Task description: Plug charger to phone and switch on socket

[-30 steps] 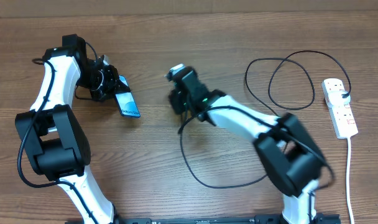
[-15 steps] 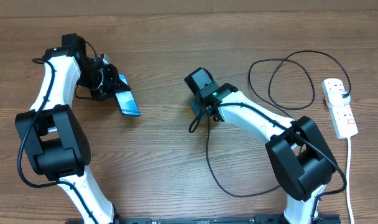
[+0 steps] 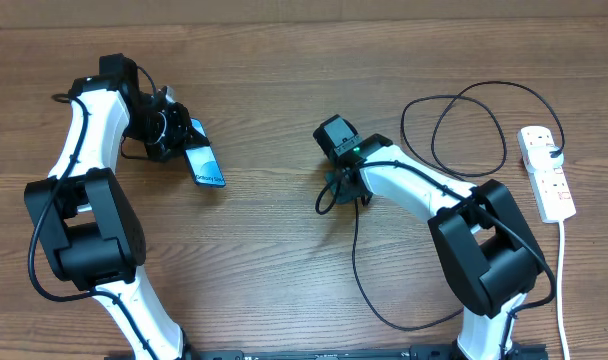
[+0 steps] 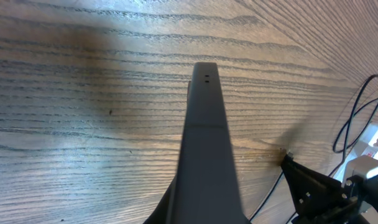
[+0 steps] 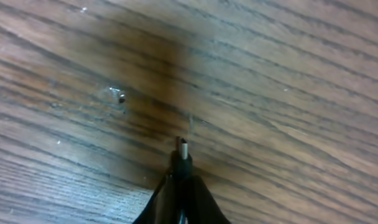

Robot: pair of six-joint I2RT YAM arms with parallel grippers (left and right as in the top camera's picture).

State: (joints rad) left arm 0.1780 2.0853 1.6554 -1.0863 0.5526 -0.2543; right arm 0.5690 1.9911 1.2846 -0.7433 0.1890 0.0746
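Observation:
The phone, screen lit light blue, is held tilted above the table at the left by my left gripper, which is shut on its upper end. In the left wrist view the phone shows edge-on as a dark bar. My right gripper is mid-table, well to the right of the phone, shut on the charger's connector end, whose metal tip sticks out above the wood. The charger cable loops forward and round to a black plug in the white socket at the far right.
The cable makes wide loops on the table left of the socket. The socket's white lead runs to the front edge. The right arm shows at the lower right of the left wrist view.
My right gripper has moved right and slightly toward the front with the connector, away from the phone; the cable trailed with it. The left arm and phone have not moved.

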